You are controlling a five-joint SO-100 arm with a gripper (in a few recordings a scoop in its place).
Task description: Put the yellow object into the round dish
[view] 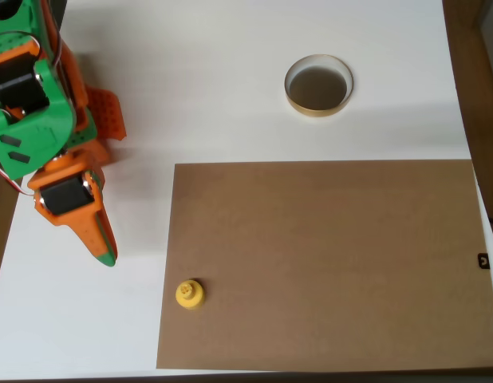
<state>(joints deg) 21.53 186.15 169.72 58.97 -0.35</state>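
- The yellow object [190,294] sits on the brown mat's [326,263] lower-left corner, well apart from the round dish [319,85].
- My gripper [101,247] looks pressed together, holding nothing.
- Probably light, stiff, slippery plastic; I'd pinch its narrower knob.

Count, overhead view: 1 yellow object [190,294]; 1 round dish [318,85]; 1 brown mat [326,263]; 1 white table [230,80]; 1 arm w/ 1 gripper [103,249].

bright, even light | soft shadows under arm [47,120] | white table [230,64] slightly overexposed | mild blur
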